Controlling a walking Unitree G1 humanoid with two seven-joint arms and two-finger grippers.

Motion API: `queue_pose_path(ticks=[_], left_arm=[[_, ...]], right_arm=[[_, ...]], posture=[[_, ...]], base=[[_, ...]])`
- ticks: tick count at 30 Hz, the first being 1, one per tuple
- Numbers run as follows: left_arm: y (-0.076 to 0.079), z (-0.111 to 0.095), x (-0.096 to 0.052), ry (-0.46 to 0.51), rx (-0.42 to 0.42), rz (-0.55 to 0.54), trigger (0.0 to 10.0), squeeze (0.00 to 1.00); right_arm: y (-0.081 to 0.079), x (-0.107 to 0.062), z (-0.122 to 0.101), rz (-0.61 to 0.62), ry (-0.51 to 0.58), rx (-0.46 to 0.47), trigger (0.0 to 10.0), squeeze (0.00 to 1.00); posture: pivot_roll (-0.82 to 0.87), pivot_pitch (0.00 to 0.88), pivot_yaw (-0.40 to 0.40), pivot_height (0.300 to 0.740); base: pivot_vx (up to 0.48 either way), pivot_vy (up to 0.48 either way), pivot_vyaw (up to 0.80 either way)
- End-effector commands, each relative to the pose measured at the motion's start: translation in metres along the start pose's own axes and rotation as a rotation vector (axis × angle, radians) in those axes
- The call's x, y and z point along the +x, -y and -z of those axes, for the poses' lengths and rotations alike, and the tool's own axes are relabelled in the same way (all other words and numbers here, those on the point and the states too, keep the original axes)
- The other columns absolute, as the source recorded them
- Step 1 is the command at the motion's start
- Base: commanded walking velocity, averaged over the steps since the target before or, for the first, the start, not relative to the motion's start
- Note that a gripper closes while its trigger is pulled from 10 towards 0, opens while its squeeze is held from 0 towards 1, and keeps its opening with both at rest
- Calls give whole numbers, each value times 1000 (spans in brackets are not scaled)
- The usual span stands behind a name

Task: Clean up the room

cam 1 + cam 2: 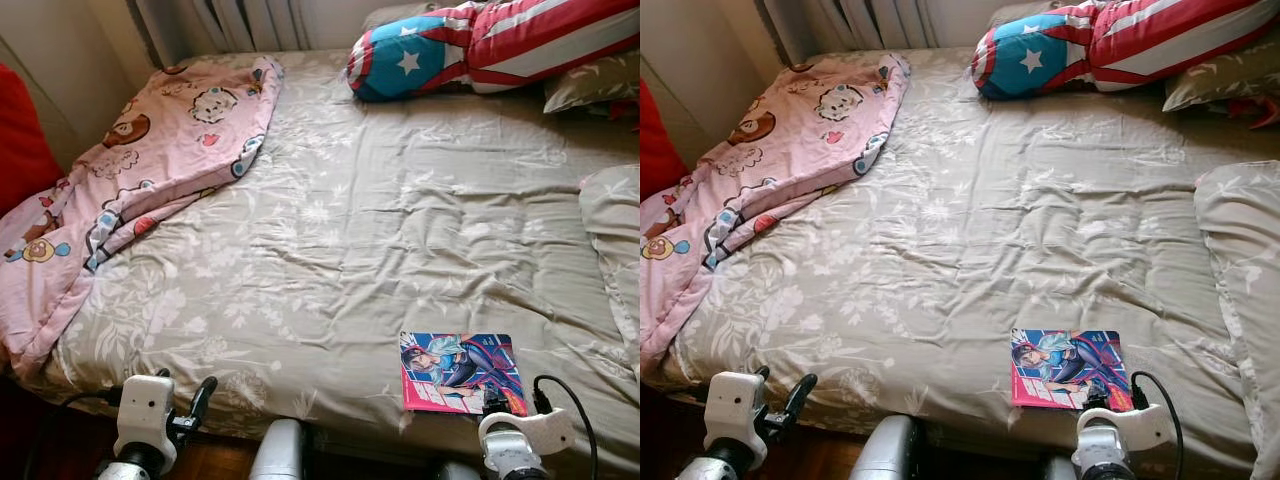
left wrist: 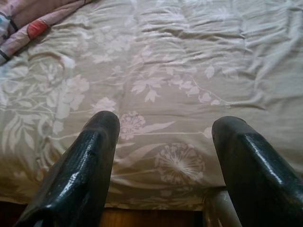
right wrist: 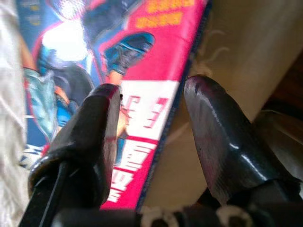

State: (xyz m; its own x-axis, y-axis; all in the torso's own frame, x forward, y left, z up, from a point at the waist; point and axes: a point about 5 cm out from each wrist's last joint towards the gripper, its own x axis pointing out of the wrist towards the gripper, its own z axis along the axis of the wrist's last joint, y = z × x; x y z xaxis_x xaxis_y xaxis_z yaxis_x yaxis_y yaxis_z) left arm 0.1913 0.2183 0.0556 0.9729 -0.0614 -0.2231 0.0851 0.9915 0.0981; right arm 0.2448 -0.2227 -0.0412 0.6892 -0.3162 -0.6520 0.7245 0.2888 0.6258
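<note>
Bed (image 1: 330, 250) near edge: comic (image 1: 462, 372), R tool (image 3: 149, 123) astride its corner, fingers apart

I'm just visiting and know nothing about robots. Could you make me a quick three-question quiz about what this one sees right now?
1. True or false: the comic book lies near the foot edge of the bed.
2. Which gripper is right at the comic book? A) left gripper B) right gripper
3. Fill in: the pink cartoon blanket is bunched on the robot's ____ side of the bed.

Key: 1 true. 2 B; its fingers are open over the book's edge. 3 left.
</note>
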Motion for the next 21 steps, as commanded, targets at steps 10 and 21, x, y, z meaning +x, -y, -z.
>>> queue_pose_path(ticks=[10, 21], left_arm=[[6, 30, 32, -85, -66, -52, 10000, 0], [21, 70, 57, -275, -139, -76, 10000, 0]], right_arm=[[-16, -5, -1, -304, 60, -718, 10000, 0], [18, -17, 31, -305, -93, -725, 10000, 0]], posture=[[88, 30, 65, 648], [31, 0, 17, 648]], base=[[0, 0, 0], [0, 0, 0]])
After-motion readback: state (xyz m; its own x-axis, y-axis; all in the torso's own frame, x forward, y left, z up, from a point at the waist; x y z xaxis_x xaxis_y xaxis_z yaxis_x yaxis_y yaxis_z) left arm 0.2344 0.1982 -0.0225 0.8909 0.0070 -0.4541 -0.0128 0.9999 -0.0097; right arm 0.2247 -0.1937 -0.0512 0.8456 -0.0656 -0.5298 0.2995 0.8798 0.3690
